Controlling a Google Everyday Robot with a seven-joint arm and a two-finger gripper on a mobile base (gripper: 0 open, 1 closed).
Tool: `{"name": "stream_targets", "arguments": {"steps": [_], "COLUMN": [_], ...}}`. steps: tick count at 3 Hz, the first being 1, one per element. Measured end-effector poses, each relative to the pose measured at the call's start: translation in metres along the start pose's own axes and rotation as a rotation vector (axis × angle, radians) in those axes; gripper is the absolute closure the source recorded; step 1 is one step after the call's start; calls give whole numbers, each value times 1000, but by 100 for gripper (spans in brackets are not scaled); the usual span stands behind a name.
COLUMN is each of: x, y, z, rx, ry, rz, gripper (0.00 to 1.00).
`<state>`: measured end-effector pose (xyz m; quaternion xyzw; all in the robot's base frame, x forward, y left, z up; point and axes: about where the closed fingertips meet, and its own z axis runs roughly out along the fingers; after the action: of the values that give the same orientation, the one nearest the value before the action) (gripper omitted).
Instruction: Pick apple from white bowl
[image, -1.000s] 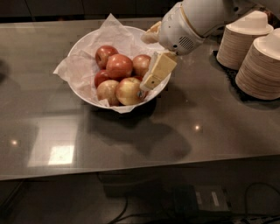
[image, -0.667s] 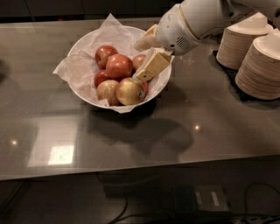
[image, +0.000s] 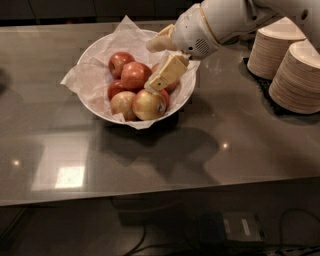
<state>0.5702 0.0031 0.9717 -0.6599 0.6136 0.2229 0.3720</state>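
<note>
Over the right half of the bowl, gripper (image: 151, 67): fingers spread wide, holding nothing; the near finger slants down among the fruit.
Arm (image: 225, 20): white, enters from the far right and tilts down to the left.
White bowl (image: 100, 111): on the grey table (image: 225, 150), lined with crumpled paper (image: 85, 75), holding several apples.
Apple (image: 134, 75): orange-red, mid-bowl, just left of the near finger.
Paper bowl stacks (image: 295, 65): far right.

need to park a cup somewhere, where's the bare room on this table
Bare table runs along the near edge in front of the white bowl, also left of it, and between it and the paper bowl stacks. Crowded: the gripper hangs over the bowl's apples.
</note>
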Motion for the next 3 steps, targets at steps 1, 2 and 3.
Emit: {"name": "stream_targets", "arguments": {"steps": [1,2,3], "x": [-4,-9,-12], "y": [-6,-11,-15], "z": [5,11,17], "rx": [-12,-21,-32], "ry": [-19,-29,-31], "rz": [1,-4,-6], "gripper": [34,39,40]}}
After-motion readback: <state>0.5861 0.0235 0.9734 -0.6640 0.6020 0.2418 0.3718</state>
